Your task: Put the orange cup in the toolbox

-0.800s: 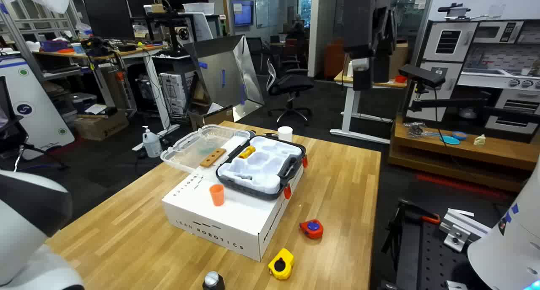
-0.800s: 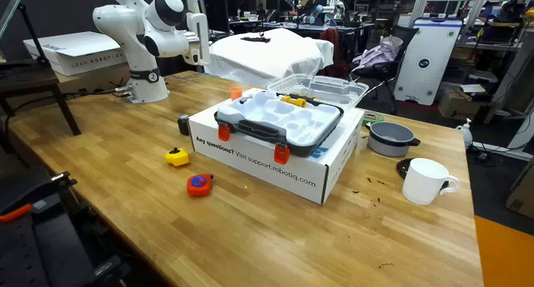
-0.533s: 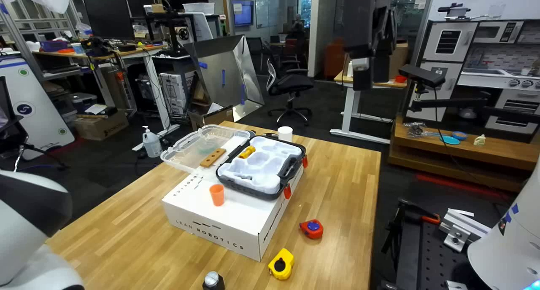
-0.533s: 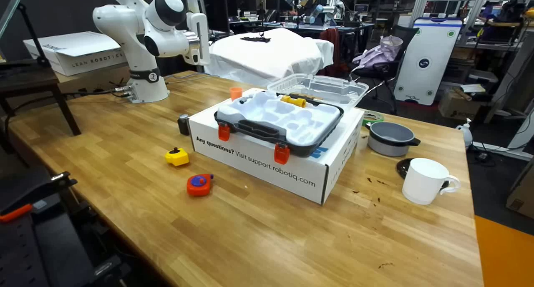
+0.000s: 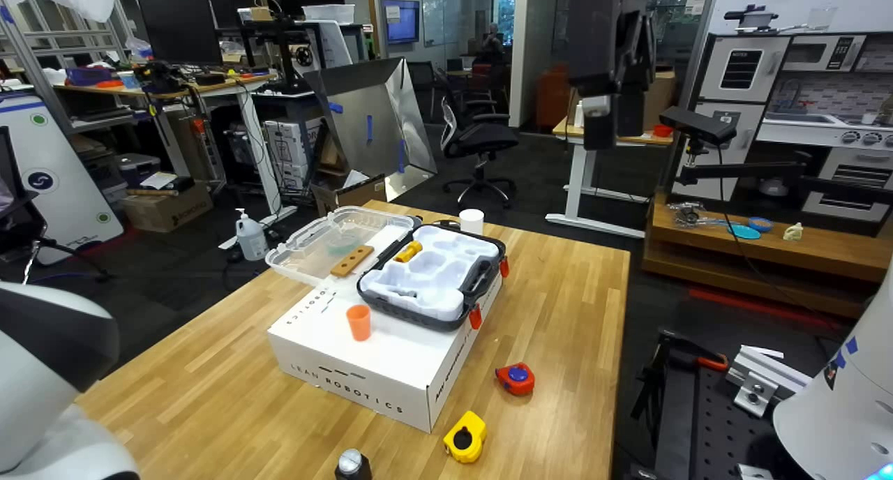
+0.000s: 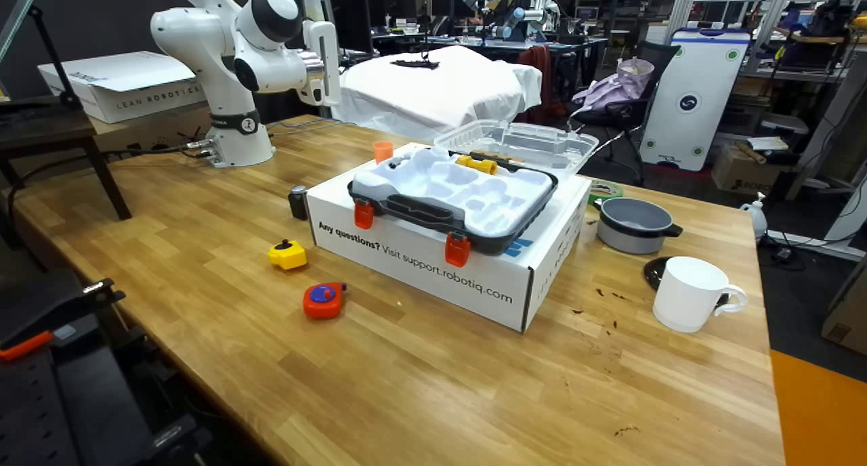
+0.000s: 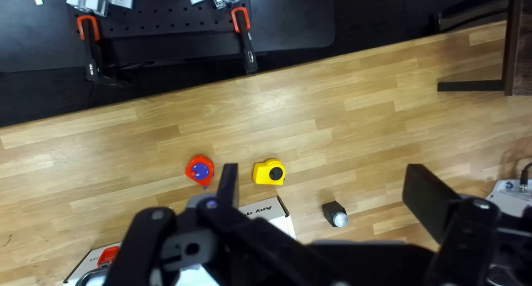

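The orange cup (image 5: 359, 324) stands upright on the white box, beside the toolbox (image 5: 411, 318). In an exterior view the cup (image 6: 383, 152) shows partly behind the toolbox (image 6: 504, 242). The toolbox lies open, with a black rim, red latches, a pale moulded insert and a clear lid (image 5: 328, 246) folded back. A small yellow piece (image 5: 409, 251) lies in it. My gripper (image 5: 614, 121) is high up, away from the cup. In the wrist view the gripper (image 7: 322, 169) is open, with nothing between its fingers. There the cup is hidden and only a toolbox corner with a red latch (image 7: 109, 255) shows.
The white box (image 5: 363, 375) carries cup and toolbox. A red tape measure (image 5: 516, 379), a yellow tape measure (image 5: 465, 437) and a black item with silver top (image 5: 354, 464) are on the table. A grey pot (image 6: 637, 225) and white mug (image 6: 694, 293) stand at one end.
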Motion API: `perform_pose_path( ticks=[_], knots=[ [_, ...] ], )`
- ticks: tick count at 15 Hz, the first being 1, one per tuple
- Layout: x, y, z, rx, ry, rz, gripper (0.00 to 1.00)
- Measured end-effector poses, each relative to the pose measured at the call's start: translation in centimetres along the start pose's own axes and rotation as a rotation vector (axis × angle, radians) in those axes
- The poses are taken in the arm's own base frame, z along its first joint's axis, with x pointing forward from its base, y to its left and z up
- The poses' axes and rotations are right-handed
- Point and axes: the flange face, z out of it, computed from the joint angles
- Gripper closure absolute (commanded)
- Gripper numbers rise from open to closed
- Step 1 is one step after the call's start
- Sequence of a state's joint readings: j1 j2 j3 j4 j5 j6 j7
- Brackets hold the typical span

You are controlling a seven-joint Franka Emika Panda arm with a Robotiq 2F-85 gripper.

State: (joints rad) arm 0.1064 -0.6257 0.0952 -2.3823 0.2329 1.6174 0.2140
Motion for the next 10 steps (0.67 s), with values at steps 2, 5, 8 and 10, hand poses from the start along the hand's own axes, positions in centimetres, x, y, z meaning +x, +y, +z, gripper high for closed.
perform_pose_path(
  ticks=[2,5,8,10],
  knots=[
    [0.0,-0.1,0.1,-0.003,-0.002,-0.006,0.0],
    [0.5,-0.6,1.2,-0.017,-0.017,-0.019,0.0],
    [1.8,-2.3,4.1,-0.051,-0.054,-0.046,0.0],
    [3.0,-4.2,6.6,-0.077,-0.081,-0.08,0.0]
  ],
)
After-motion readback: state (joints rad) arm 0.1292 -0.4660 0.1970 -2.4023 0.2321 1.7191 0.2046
